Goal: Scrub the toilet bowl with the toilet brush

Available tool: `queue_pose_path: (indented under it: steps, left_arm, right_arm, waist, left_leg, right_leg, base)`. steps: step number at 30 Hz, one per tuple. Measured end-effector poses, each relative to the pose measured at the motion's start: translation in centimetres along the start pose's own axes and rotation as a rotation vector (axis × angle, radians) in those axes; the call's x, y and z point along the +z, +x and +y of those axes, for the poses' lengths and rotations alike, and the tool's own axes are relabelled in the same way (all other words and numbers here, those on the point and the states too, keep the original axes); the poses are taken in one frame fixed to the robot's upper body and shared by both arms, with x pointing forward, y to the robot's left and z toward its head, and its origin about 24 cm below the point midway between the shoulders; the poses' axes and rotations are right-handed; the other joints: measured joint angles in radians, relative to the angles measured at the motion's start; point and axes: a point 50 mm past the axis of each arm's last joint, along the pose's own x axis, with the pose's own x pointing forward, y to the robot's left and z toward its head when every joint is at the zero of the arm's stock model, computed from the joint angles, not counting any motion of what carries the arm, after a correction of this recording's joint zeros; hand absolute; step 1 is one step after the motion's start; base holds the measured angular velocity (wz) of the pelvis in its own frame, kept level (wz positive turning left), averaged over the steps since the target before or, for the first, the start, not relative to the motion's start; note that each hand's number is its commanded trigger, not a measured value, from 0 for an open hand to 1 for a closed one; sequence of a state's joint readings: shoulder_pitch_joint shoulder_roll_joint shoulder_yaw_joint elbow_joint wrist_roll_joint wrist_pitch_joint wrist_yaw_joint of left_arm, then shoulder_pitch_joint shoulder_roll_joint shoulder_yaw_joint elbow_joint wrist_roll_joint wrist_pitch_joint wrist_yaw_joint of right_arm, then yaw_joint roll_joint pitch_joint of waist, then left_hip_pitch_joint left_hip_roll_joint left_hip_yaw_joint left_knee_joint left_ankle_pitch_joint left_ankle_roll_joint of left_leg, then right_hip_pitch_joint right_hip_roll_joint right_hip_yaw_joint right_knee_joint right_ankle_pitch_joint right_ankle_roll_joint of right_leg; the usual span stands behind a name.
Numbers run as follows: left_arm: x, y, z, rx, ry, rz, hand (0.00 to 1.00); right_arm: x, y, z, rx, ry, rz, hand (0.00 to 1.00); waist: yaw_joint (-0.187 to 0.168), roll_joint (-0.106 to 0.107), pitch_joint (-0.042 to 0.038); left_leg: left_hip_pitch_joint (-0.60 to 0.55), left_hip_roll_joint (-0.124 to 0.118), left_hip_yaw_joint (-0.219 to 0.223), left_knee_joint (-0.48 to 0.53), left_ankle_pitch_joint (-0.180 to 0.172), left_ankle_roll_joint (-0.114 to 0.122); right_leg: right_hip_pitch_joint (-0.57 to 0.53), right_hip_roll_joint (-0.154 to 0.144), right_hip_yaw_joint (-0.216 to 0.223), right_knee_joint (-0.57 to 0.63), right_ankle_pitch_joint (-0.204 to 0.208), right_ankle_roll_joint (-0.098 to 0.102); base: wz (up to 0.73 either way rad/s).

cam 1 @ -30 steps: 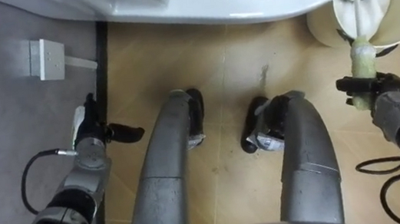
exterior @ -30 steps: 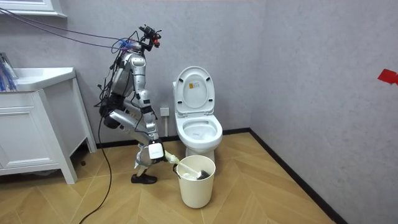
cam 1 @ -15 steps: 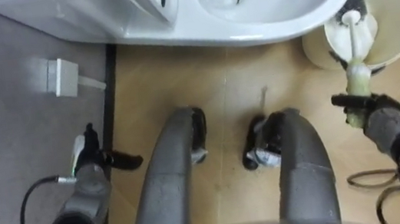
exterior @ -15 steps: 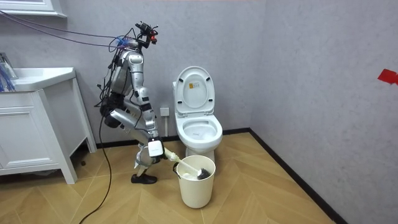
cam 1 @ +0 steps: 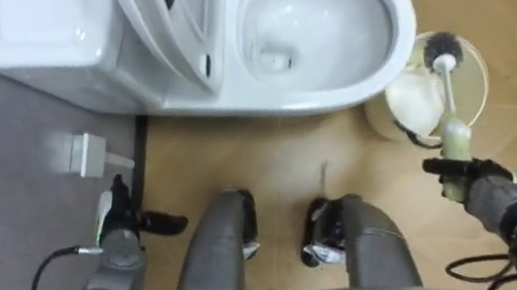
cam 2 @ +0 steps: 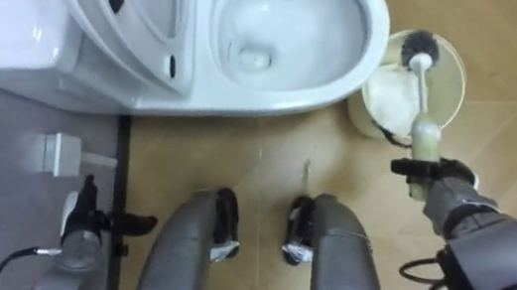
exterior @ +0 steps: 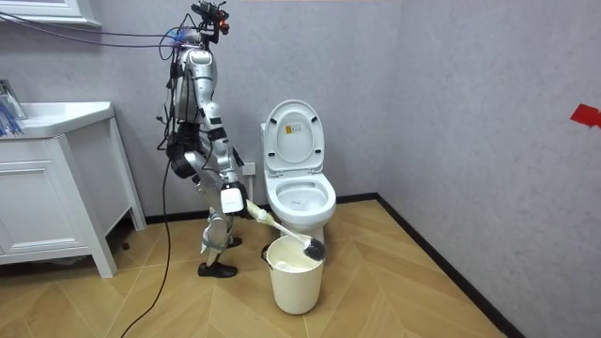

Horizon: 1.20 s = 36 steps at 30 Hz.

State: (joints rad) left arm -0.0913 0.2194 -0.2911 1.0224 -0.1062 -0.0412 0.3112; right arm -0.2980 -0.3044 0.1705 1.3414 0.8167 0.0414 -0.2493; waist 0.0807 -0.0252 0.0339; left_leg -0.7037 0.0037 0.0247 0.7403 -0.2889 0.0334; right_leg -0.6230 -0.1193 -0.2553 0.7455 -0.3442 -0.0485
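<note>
My right hand (cam 1: 465, 181) is shut on the pale grip of the toilet brush (cam 1: 449, 105). The brush's white shaft slants forward and its dark bristle head (cam 1: 442, 43) hangs just above the cream bucket (cam 1: 479, 96), which stands on the floor to the right of the toilet. In the room view the brush (exterior: 282, 230) slopes down from my right hand (exterior: 233, 200) to the bucket's rim (exterior: 294, 266). The white toilet bowl (cam 1: 405, 23) is open in front of me, lid up. My left hand (cam 1: 126, 220) hangs open at my left side, near the wall.
A white box (cam 1: 89, 152) is fixed low on the grey wall left of the toilet. A white sink cabinet (exterior: 56, 188) stands at the room view's left. I stand between cabinet and toilet on the wooden floor (cam 1: 289, 146).
I have straightened up from a crouch, so the eye view rose and takes in the whole bowl. The brush head has come up out of the bucket.
</note>
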Motion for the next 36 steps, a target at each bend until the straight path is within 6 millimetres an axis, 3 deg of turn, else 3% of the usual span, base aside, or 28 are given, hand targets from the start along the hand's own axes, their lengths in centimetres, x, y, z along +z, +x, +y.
queue_pose_path:
  steps: [10, 14, 16, 18, 24, 28, 31, 36]
  left_arm:
    - [-4.6, -1.7, 0.9, 0.03, -0.04, 0.092, 0.0]
    - [-6.2, -2.5, 1.4, 0.055, -0.062, 0.117, 0.0]
    - [-6.5, -3.1, 1.5, 0.062, -0.083, 0.099, 0.0]
    - [-7.1, -3.8, 1.2, 0.058, -0.094, 0.099, 0.0]
    - [-7.3, -5.0, 1.7, 0.079, -0.109, 0.045, 0.0]
    - [-7.1, -6.2, 2.6, 0.137, -0.108, -0.025, 0.0]
    - [-6.8, -6.7, 3.1, 0.205, -0.1, -0.053, 0.0]
    - [-5.6, -7.0, 4.4, 0.327, -0.06, -0.134, 0.0]
  right_arm:
    - [-3.1, -0.3, -1.8, -0.019, -0.021, -0.031, 1.0]
    - [-4.1, -0.7, -2.0, -0.02, -0.058, -0.056, 1.0]
    - [-5.2, -1.2, -1.9, 0.01, -0.076, -0.082, 1.0]
    - [-5.6, -1.5, -1.9, 0.025, -0.089, -0.092, 1.0]
    - [-6.1, -2.2, -1.8, 0.058, -0.188, -0.155, 1.0]
    - [-5.9, -2.6, -1.7, 0.074, -0.271, -0.22, 1.0]
    - [-5.7, -2.6, -2.0, 0.058, -0.307, -0.24, 1.0]
    - [-5.4, -2.8, -2.0, 0.044, -0.338, -0.28, 1.0]
  waist:
    - [-0.027, -0.021, -0.0135]
    - [-0.029, -0.018, -0.0177]
    - [-0.029, -0.016, -0.0261]
    - [-0.027, -0.009, -0.0295]
    - [-0.028, -0.007, -0.0326]
    - [-0.019, -0.023, -0.0327]
    - [-0.018, -0.028, -0.0331]
    - [0.014, -0.034, -0.0317]
  left_leg:
    - [0.217, -0.001, 0.011, -0.142, 0.002, 0.001]
    - [0.306, -0.001, 0.01, -0.214, 0.01, -0.002]
    - [0.364, -0.002, 0.007, -0.264, 0.016, -0.004]
    - [0.404, -0.009, 0.003, -0.294, 0.018, -0.003]
    - [0.54, -0.019, -0.011, -0.376, 0.025, -0.002]
    - [0.601, -0.033, -0.024, -0.407, 0.025, -0.002]
    - [0.626, -0.035, -0.029, -0.416, 0.025, -0.002]
    - [0.649, -0.035, -0.042, -0.437, 0.025, -0.002]
  right_leg:
    - [0.213, 0.007, -0.007, -0.147, 0.012, 0.02]
    - [0.31, 0.028, -0.012, -0.241, 0.034, 0.027]
    - [0.375, 0.035, -0.015, -0.309, 0.049, 0.034]
    - [0.425, 0.042, -0.024, -0.35, 0.056, 0.039]
    - [0.564, 0.041, -0.042, -0.432, 0.068, 0.057]
    - [0.641, 0.046, -0.057, -0.492, 0.072, 0.063]
    - [0.672, 0.047, -0.076, -0.509, 0.078, 0.068]
    - [0.692, 0.049, -0.077, -0.512, 0.078, 0.068]
  base:
    - [0.0]
    - [0.01]
    - [0.06]
    - [0.05]
    - [0.06]
    - [0.08]
    - [0.18]
    - [0.06]
